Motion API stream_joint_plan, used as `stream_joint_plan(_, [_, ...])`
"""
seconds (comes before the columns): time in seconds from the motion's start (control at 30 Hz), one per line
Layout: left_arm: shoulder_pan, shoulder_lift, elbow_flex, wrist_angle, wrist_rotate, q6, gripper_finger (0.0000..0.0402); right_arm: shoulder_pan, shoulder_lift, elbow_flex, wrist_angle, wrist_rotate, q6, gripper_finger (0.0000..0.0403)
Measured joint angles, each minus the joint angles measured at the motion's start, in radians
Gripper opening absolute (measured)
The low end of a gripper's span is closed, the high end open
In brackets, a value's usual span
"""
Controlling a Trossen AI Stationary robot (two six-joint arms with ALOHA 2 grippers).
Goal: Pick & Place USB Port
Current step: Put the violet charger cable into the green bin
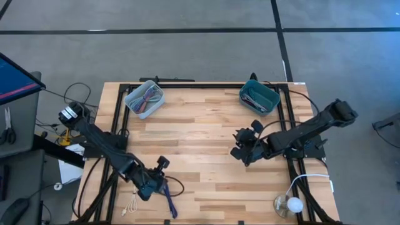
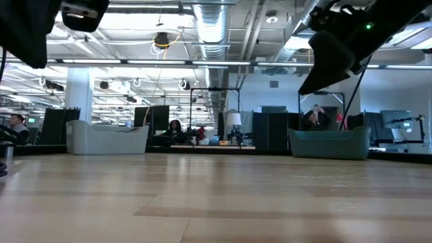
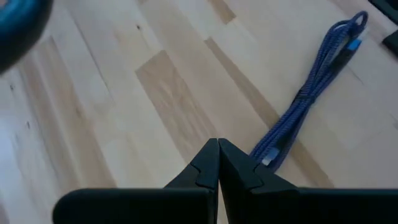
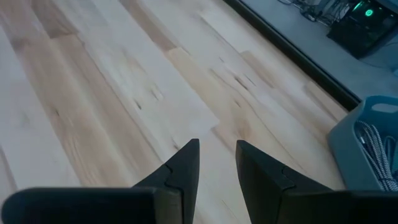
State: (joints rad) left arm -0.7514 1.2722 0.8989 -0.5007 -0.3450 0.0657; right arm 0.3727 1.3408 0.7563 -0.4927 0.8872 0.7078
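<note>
A blue braided USB cable [image 3: 311,93], folded into a long bundle, lies flat on the wooden table near its front left corner [image 1: 169,201]. My left gripper [image 3: 217,146] hovers just beside the bundle's nearer end, fingers shut with nothing between them; in the high view it is at the near left [image 1: 156,186]. My right gripper [image 4: 217,146] stands open by a narrow gap above bare wood at the table's right middle [image 1: 240,152], holding nothing.
A pale grey bin [image 1: 144,99] with cables stands at the far left. A teal bin [image 1: 258,97] with cables stands at the far right and also shows in the right wrist view [image 4: 367,143]. A white cord [image 1: 131,206] lies on the table near the front left edge.
</note>
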Motion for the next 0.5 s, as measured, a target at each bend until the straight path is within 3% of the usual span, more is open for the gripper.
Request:
stream_joint_plan(0.33, [-0.047, 0.149, 0.0, 0.029, 0.006, -0.006, 0.0008, -0.009, -0.021, 0.001, -0.003, 0.0, -0.008, 0.0098])
stream_joint_plan(0.5, [-0.038, 0.138, 0.0, 0.036, 0.005, -0.043, 0.0018, -0.009, -0.021, 0.001, -0.003, -0.001, -0.008, 0.0098])
